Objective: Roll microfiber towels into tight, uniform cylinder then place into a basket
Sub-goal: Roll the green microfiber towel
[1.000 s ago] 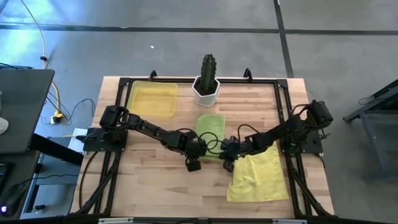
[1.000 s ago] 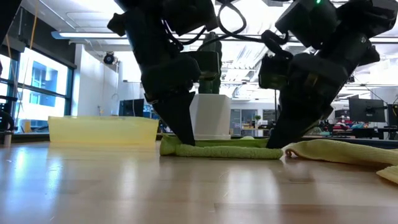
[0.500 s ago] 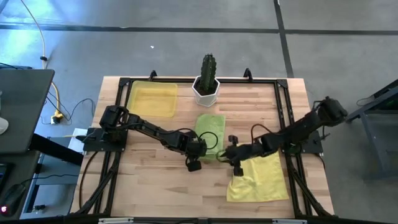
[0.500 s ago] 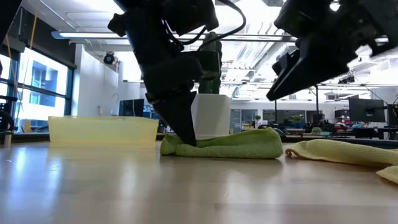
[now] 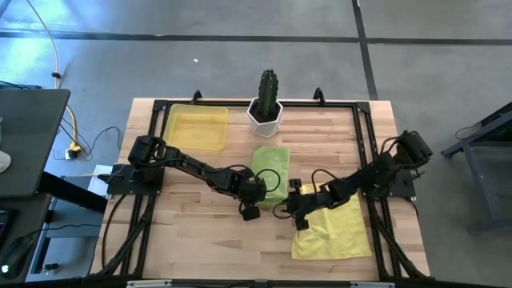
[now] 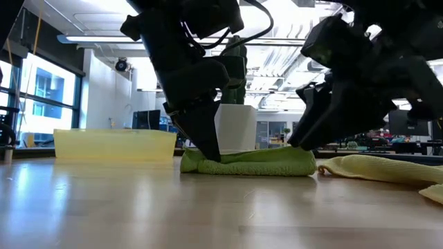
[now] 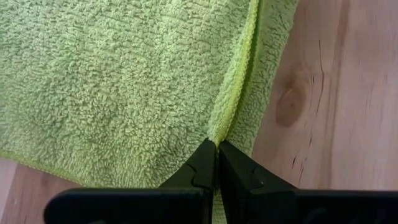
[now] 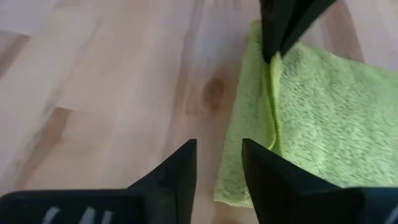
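The lime green towel [image 5: 270,166] lies on the table in front of the cactus pot, its near edge folded over into a low hump [image 6: 249,162]. My left gripper [image 5: 250,197] stands at the towel's near left corner, shut on its hem. My right gripper [image 5: 294,211] is open, just off the towel's near right corner and touching nothing; in the right wrist view one finger hovers over bare wood and the other over the towel [image 8: 311,106]. The pale yellow towel [image 5: 332,228] lies spread out at the near right. The yellow basket [image 5: 196,128] sits at the far left. My left gripper pinches the green towel's stitched hem [image 7: 219,127] between its two fingertips, where the folded-over edge lies on the layer below. The fingers point down from above [image 6: 204,142]. The towel rests on the table and is not lifted.
A white pot with a green cactus [image 5: 266,112] stands just beyond the green towel. A black frame [image 5: 364,152] runs around the tabletop. Bare wood lies along the near left [image 5: 192,232].
My right gripper has lifted off the green towel's near right corner, swung up and toward the table's right edge, then come back down beside that corner. The towel's near right part, flat before, now stands up in a thicker hump.
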{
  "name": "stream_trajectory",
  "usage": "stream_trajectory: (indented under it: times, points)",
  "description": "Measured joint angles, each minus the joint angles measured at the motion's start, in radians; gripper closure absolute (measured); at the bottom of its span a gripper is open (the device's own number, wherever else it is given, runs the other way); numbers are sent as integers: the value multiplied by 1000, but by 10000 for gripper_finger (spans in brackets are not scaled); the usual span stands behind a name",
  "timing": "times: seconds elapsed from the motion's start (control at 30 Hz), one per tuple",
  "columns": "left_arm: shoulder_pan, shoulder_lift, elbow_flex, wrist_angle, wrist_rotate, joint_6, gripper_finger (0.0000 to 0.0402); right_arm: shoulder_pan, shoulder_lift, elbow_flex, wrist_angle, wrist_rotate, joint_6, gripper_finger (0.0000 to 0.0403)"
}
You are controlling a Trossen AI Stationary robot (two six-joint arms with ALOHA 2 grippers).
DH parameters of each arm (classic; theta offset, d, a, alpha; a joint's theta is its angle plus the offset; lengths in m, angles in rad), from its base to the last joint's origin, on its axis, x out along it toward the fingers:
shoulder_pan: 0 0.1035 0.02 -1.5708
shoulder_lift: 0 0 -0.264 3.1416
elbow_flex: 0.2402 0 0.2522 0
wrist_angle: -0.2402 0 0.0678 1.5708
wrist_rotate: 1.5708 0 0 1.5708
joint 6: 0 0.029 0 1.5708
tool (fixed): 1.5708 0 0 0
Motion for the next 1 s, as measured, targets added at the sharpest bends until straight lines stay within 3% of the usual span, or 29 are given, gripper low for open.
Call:
stream_trajectory:
  times: [0.27,1.0]
  points:
    - [0,0,0,4,0,-22,397,-19,0,0,-38,16,-8,235]
    - [0,0,0,55,2,-54,397,-51,1,0,-184,-18,63,234]
